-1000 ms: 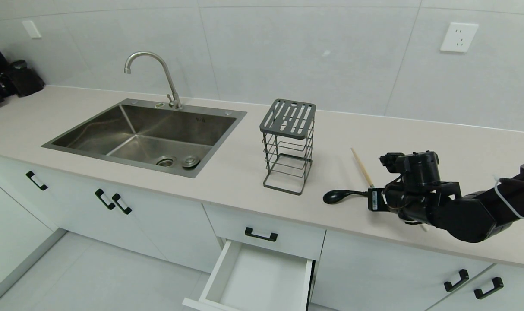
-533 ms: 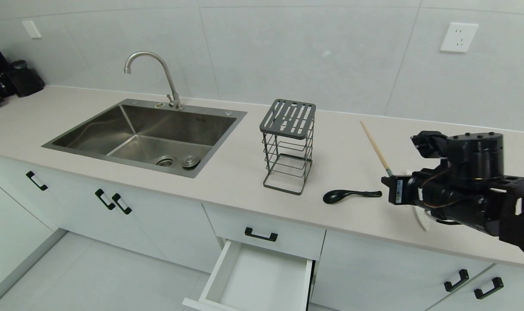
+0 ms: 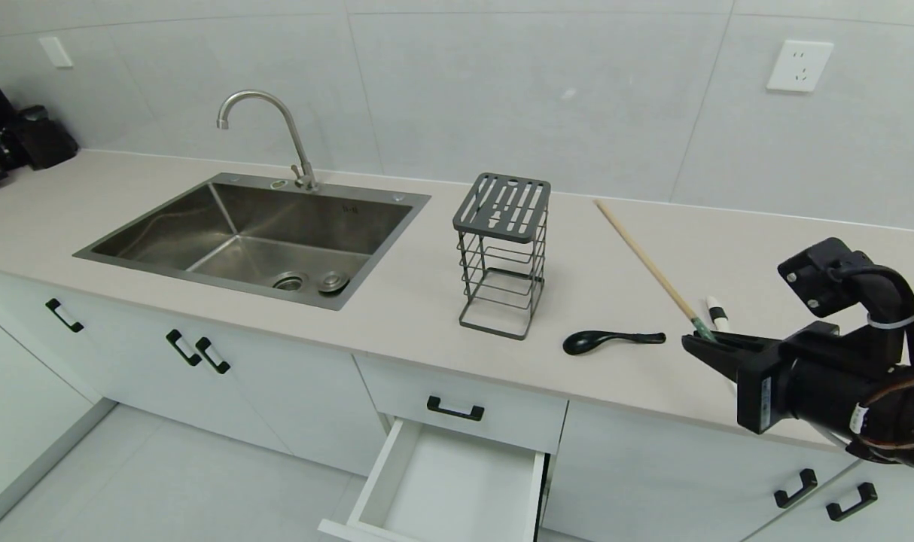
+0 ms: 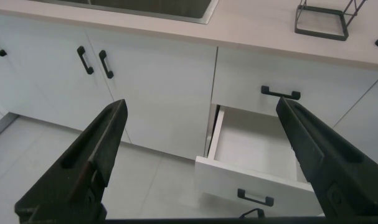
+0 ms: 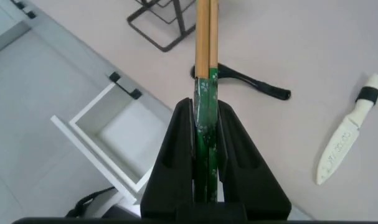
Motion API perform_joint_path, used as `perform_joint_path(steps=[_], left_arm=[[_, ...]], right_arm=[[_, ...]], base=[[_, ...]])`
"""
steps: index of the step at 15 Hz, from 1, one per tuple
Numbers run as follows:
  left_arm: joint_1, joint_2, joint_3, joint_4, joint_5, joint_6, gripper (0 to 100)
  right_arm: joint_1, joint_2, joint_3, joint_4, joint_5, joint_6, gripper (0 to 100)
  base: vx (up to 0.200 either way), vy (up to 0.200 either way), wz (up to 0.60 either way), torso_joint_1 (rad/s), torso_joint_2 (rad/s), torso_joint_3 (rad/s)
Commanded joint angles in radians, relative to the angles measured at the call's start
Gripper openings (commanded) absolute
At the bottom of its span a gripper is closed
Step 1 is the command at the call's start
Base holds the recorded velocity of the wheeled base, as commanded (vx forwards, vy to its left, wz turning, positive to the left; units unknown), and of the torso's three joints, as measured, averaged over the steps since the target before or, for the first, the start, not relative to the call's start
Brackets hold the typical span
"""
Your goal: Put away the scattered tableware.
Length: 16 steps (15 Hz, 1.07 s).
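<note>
The left gripper (image 4: 201, 107) hangs in front of the cabinets (image 4: 151, 81), its two fingers spread wide with nothing between them. Beyond it is the pulled-out drawer (image 4: 257, 168).

In the head view, the sink (image 3: 239, 241) is set into the counter (image 3: 397, 316) toward 9 o'clock, with the faucet (image 3: 276, 128) at its 12 o'clock rim. The wire rack (image 3: 502, 256) stands upright near the middle of the counter, and the drawer is at 6 o'clock from it, below the counter edge.

A black spoon (image 3: 607, 340) lies flat on the counter at 4 o'clock from the rack and apart from it. Its bowl points to 9 o'clock and its handle to 3 o'clock.

The chopsticks (image 3: 645, 263) are held as a pair, side by side. Their green ends are pinched between the fingers of the right gripper (image 3: 699, 342), and the wooden shafts slant away toward 11 o'clock. In the right wrist view they pass in front of the spoon's bowl.

A white knife (image 3: 717, 310) lies on the counter at 3 o'clock from the spoon, just beside the gripper's tip. An outlet (image 3: 799, 65) sits on the wall at 1 o'clock.
</note>
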Motion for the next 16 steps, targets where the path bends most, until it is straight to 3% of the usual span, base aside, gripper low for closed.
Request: perform_joint_path(steps=[1,4,7,16], left_arm=[[0.0,0.0,0.0,0.0,0.0,0.0,100],[0.002,0.0,0.0,0.0,0.0,0.0,100],[0.0,0.0,0.0,0.0,0.0,0.0,100],[0.0,0.0,0.0,0.0,0.0,0.0,100]], right_arm=[[0.038,-0.025,0.004,-0.007,0.034,-0.014,0],[0.042,-0.009,0.037,-0.098,0.226,-0.049,0],[0.096,0.083,0.038,-0.112,0.35,-0.164,0],[0.154,0.244,-0.042,-0.101,0.365,-0.29,0]], base=[[0.0,0.0,0.0,0.0,0.0,0.0],[0.0,0.0,0.0,0.0,0.0,0.0],[0.0,0.0,0.0,0.0,0.0,0.0],[0.0,0.0,0.0,0.0,0.0,0.0]])
